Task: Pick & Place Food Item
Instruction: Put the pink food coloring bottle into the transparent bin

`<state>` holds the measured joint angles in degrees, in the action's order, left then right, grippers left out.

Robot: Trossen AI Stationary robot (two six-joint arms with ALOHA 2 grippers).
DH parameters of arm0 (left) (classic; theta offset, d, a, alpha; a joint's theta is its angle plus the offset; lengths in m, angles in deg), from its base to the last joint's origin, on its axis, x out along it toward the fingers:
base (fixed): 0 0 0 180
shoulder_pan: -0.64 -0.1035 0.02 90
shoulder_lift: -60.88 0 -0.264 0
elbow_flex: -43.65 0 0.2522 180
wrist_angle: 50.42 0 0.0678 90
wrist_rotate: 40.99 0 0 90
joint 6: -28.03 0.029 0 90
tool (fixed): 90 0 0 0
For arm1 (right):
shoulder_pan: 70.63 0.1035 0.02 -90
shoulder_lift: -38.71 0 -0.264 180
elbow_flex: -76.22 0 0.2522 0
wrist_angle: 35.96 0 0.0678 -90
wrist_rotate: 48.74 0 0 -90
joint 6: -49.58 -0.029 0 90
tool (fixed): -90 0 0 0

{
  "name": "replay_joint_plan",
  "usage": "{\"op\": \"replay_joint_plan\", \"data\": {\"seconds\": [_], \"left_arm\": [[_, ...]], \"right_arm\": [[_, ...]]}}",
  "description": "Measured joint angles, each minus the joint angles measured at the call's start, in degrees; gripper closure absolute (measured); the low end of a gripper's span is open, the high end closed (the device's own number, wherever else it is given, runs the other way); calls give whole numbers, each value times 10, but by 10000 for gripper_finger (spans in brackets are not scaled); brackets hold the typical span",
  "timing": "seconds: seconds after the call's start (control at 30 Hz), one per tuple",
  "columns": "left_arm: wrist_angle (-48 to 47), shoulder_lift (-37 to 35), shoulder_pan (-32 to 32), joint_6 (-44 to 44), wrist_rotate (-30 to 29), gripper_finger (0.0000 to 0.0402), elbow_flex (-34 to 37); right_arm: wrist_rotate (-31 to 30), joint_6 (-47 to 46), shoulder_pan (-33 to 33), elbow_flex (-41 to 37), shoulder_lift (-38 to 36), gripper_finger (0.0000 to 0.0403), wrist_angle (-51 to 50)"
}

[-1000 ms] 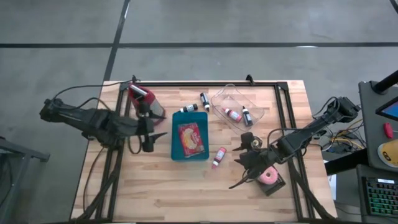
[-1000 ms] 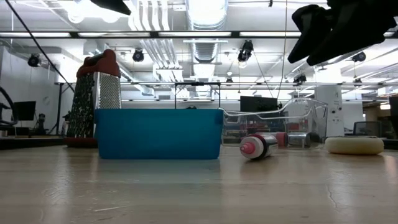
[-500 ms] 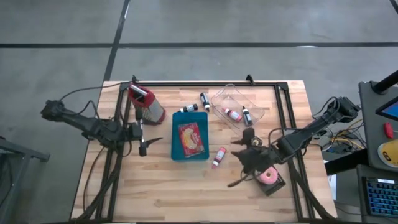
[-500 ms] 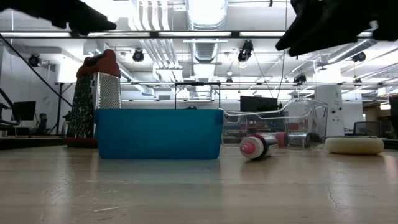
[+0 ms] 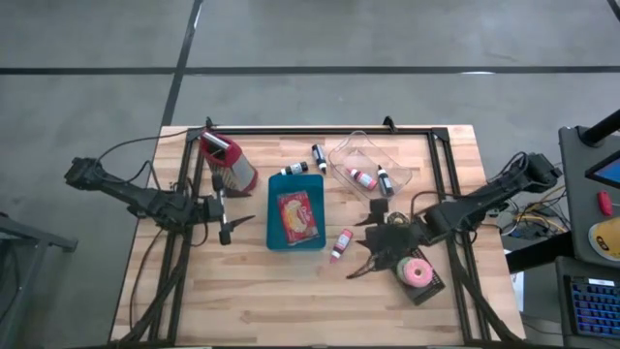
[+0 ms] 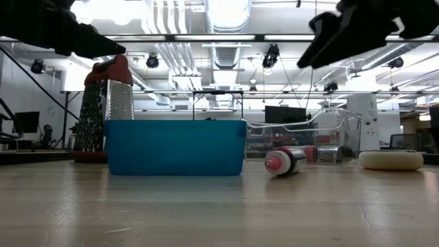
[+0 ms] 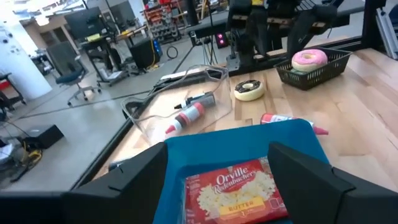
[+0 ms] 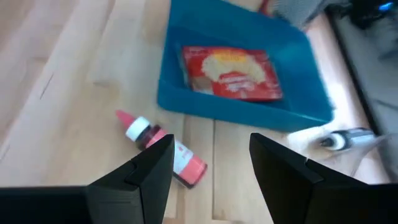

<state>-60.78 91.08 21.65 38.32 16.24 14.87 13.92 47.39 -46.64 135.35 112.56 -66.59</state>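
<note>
A red popcorn packet (image 5: pixel 296 215) lies flat in the blue bin (image 5: pixel 272 225) at the table's middle; it also shows in the left wrist view (image 7: pixel 239 190) and the right wrist view (image 8: pixel 231 73). My left gripper (image 5: pixel 235 225) is open and empty, just left of the bin and pointing at it. My right gripper (image 5: pixel 358 257) is open and empty, right of the bin, above a red food-colour bottle (image 5: pixel 341 243) that lies on its side on the table (image 8: pixel 165 150). A pink donut (image 5: pixel 418 274) sits in a black basket.
A red-topped grater (image 5: pixel 230 161) stands at the far left. A clear container (image 5: pixel 373 165) at the far right holds small bottles, and two more bottles (image 5: pixel 294 170) lie beside it. A chocolate donut (image 7: pixel 249 90) lies on the table. Bare wood runs along the near edge.
My left gripper has drawn back a little from the bin toward the table's left edge and sunk lower. My right gripper has moved toward the table's left, nearer the red bottle and the bin. Both stay open and nothing on the table has moved.
</note>
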Motion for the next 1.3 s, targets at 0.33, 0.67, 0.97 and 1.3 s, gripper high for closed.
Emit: {"op": "replay_joint_plan", "data": {"seconds": [0.33,0.67,0.97,1.3], "left_arm": [[1,0,0,-14,1,117,3],[0,0,0,-18,1,117,3],[0,0,0,-22,1,117,3],[1,0,0,-34,1,117,3]], "right_arm": [[65,46,-63,32,61,195,0],[197,49,-92,150,182,119,-118],[199,113,-90,238,256,70,-234],[200,153,-99,217,268,65,-217]]}}
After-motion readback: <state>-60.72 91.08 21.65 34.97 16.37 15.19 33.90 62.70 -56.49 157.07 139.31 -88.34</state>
